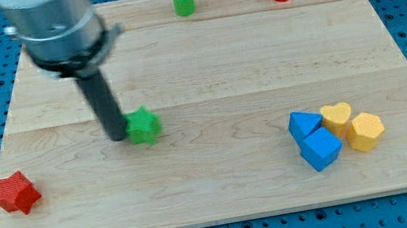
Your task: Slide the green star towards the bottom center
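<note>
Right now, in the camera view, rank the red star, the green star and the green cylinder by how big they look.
1. red star, nearest the view's bottom, so perspective may help it
2. green star, touching my tip
3. green cylinder

Nothing is blocking the table [205, 72] between the green star [143, 127] and the view's bottom centre; my tip [118, 136] is touching its left.

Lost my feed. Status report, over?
My tip touching green star, on its left. Star left of centre, mid-board. Path to bottom centre clear.
</note>
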